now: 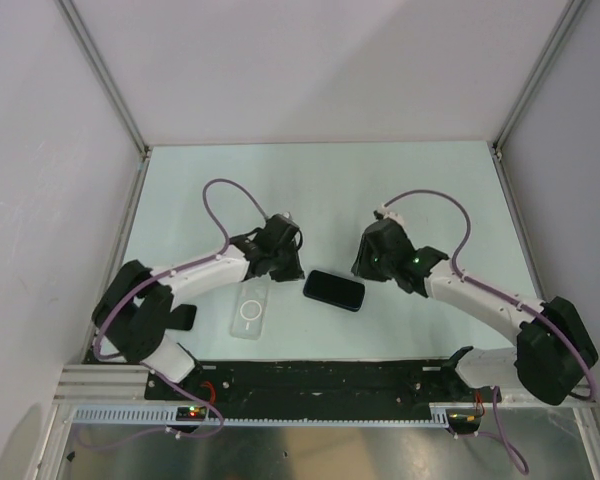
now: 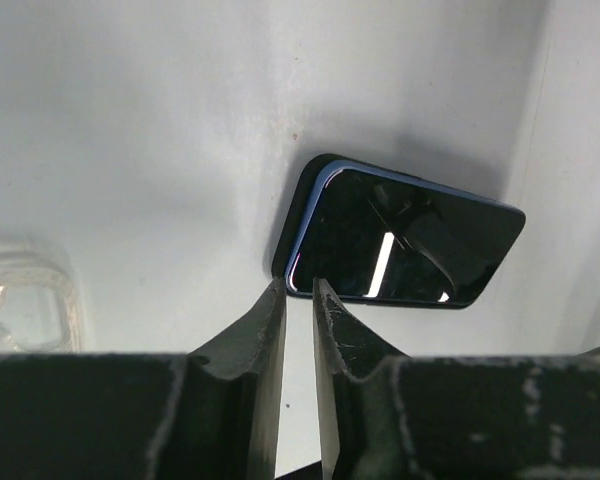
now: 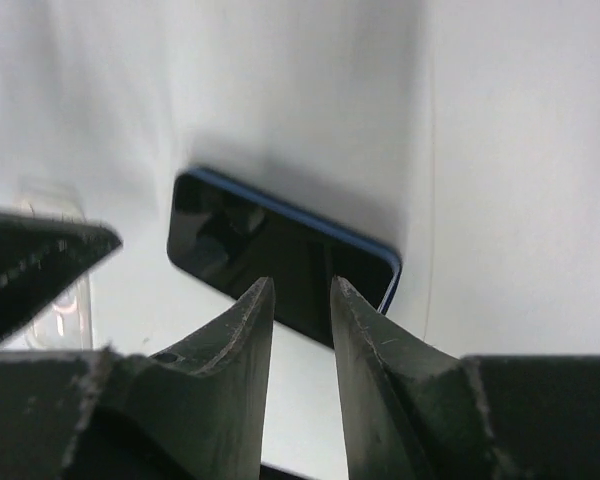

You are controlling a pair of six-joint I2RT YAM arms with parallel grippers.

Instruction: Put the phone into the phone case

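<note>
The phone [image 1: 334,290] lies flat on the pale table, screen up, between my two grippers. It is black with a blue edge in the left wrist view [image 2: 400,238] and the right wrist view [image 3: 280,255]. The phone case [image 1: 251,312], clear with a white ring, lies flat just left of the phone; its corner shows in the left wrist view [image 2: 25,290] and the right wrist view [image 3: 65,300]. My left gripper [image 1: 286,264] [image 2: 298,288] hovers at the phone's left end, jaws a narrow gap apart, empty. My right gripper [image 1: 368,264] [image 3: 302,285] hovers at the phone's right end, slightly open, empty.
White walls with aluminium posts [image 1: 105,75] enclose the table on three sides. A black rail [image 1: 320,380] runs along the near edge between the arm bases. The left gripper's finger [image 3: 40,260] juts into the right wrist view.
</note>
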